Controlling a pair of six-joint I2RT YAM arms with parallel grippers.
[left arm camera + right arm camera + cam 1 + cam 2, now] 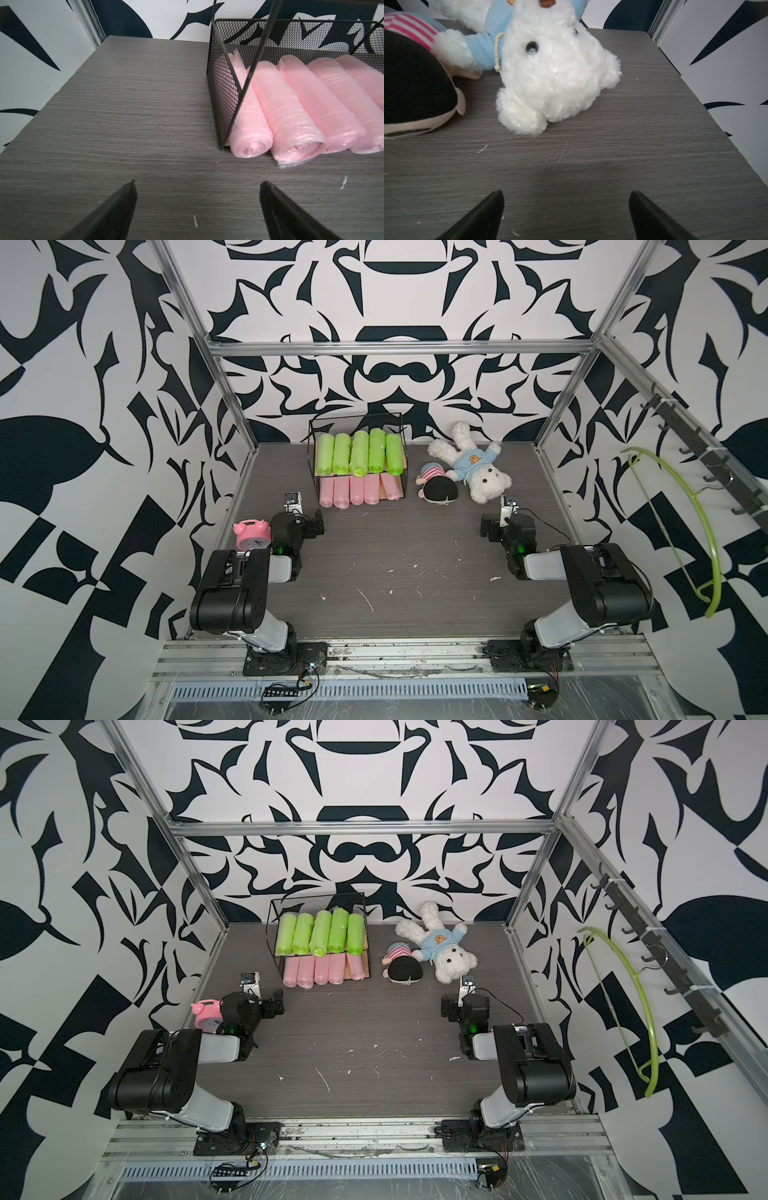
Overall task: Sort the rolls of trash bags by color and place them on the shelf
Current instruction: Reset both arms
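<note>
As far as both top views show, sorting looks done: five green rolls [359, 452] on the shelf's [353, 425] upper board, five pink rolls [356, 489] on the lower, at 12 o'clock on the table [395, 572]. No roll lies loose.
Arms folded low: left gripper [316, 526] at 9 o'clock, right gripper [487, 531] at 3.
Left wrist: my fingers [124, 199] spread, empty; pink rolls ahead.
Right wrist: fingers [492, 205] spread, empty; plush bear [550, 72] ahead.
</note>
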